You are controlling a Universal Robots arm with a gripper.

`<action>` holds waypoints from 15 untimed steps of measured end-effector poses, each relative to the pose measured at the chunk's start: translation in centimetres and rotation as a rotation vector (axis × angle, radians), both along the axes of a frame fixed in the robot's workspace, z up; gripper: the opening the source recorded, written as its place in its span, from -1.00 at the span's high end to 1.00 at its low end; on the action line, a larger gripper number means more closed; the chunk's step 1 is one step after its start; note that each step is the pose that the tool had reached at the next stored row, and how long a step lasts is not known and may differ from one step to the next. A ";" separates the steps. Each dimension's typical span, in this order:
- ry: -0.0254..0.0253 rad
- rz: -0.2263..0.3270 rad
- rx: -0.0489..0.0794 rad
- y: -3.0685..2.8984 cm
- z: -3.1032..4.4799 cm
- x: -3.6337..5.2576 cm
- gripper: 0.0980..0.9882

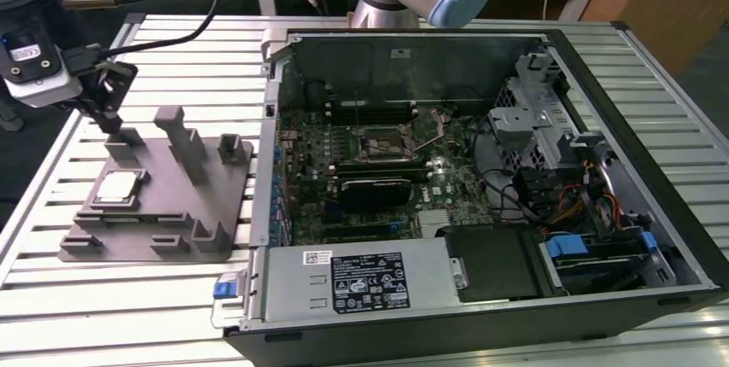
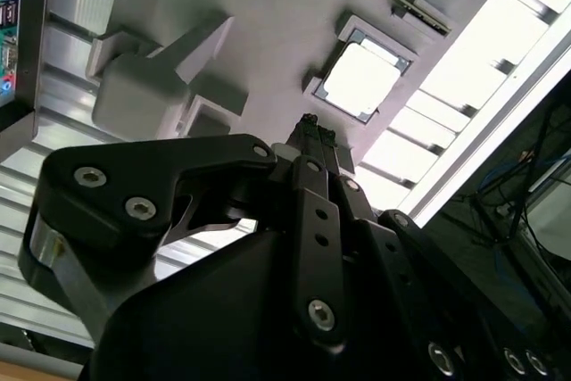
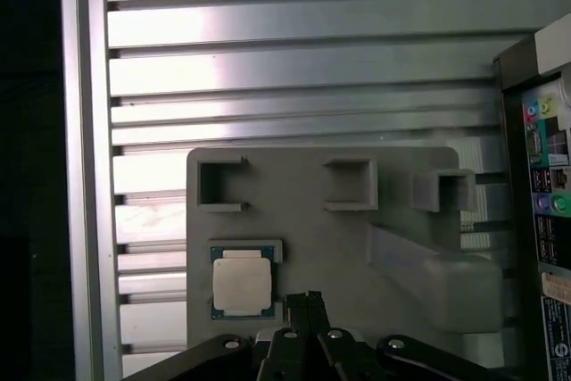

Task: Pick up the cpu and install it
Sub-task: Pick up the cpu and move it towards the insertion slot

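The cpu (image 1: 118, 188) (image 2: 359, 80) (image 3: 241, 281), a flat square chip with a pale shiny top, lies in a recess of the grey fixture block (image 1: 160, 226) (image 3: 312, 238) at the exterior view's left. My gripper (image 1: 109, 121) (image 2: 310, 126) (image 3: 308, 297) hovers over the block's far end, a short way from the chip and not touching it. Its fingers are pressed together with nothing between them. The black square socket (image 1: 381, 141) sits on the motherboard inside the open computer case (image 1: 592, 43).
Grey posts (image 1: 173, 128) rise from the fixture block close to my gripper. The slatted metal table (image 1: 137, 307) carries both the block and the case. The case's wall (image 1: 269, 128) stands right beside the block. Cables and drive bays fill the case's right side.
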State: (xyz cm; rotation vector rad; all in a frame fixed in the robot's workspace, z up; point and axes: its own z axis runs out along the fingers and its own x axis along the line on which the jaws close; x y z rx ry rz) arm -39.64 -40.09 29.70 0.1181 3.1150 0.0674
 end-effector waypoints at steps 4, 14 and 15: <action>-0.0001 0.000 0.000 -0.05 -0.57 -0.49 0.98; 0.0002 0.000 0.000 -0.12 -1.94 -1.69 0.98; 0.0002 0.000 0.000 -0.14 -2.05 -1.80 0.98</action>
